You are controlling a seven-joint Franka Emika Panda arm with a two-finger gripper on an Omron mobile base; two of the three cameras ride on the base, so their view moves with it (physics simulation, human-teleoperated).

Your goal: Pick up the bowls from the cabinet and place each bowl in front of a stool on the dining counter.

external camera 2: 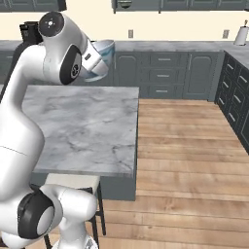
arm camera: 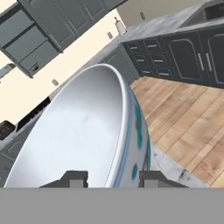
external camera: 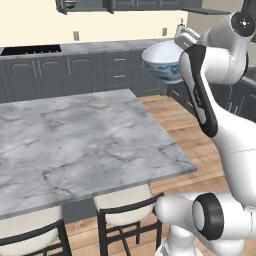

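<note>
**Bowl held by its rim above the island**

The white-and-blue bowl (external camera: 162, 61) hangs tilted in the air past the island's far corner. The gripper (arm camera: 111, 178) pinches its rim, one finger inside, one outside. Glazed ceramic is likely stiff, slippery and breakable, so it wants a gentle landing on the island (external camera: 75, 145) near the stools (external camera: 125, 207).

Even, bright rendered light with no clear source. The marble island (external camera: 90, 145) shows soft, flat shading, with dimness beneath its overhang around the stools (external camera: 125, 205). The bowl (arm camera: 83, 140) interior has gentle gloss. All views look slightly soft and low-resolution, without edge distortion.
</note>
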